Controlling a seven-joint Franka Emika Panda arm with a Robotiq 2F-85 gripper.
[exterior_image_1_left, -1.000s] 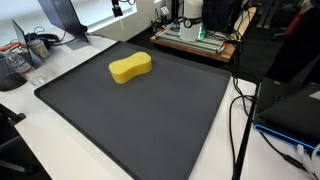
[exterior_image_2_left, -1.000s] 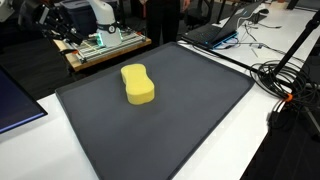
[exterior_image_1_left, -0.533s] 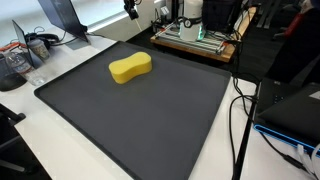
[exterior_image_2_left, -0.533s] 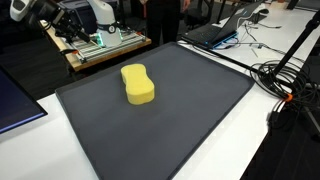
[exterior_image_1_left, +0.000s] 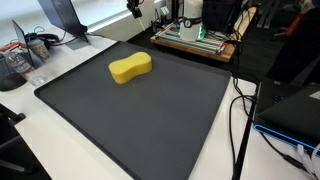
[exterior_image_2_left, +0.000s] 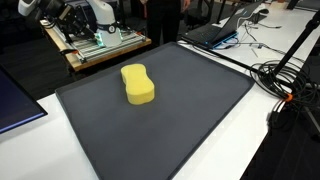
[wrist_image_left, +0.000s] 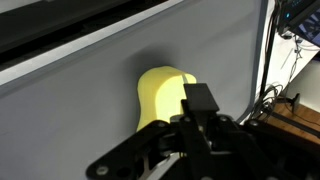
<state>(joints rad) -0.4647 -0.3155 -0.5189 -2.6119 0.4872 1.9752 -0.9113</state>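
A yellow, peanut-shaped sponge (exterior_image_1_left: 130, 68) lies on the far part of a large dark mat (exterior_image_1_left: 150, 120), seen in both exterior views; it is the sponge (exterior_image_2_left: 138, 84) on the mat (exterior_image_2_left: 170, 120). My gripper (exterior_image_1_left: 133, 6) hangs high above the mat's far edge, well clear of the sponge, and shows only at the top edge as the gripper (exterior_image_2_left: 30, 6). In the wrist view the gripper (wrist_image_left: 200, 99) is nearly shut, with something thin held between its fingers. The sponge (wrist_image_left: 158, 95) lies below and beyond the fingertips.
A wooden board with a green device (exterior_image_1_left: 195, 38) stands behind the mat. Cables (exterior_image_1_left: 240, 110) and a laptop (exterior_image_1_left: 295, 110) lie beside one edge. Headphones and clutter (exterior_image_1_left: 25, 50) sit at another corner. A blue-edged device (exterior_image_2_left: 15, 105) lies off the mat.
The gripper has drifted a little sideways along the mat's far edge, staying high. The sponge has not moved.
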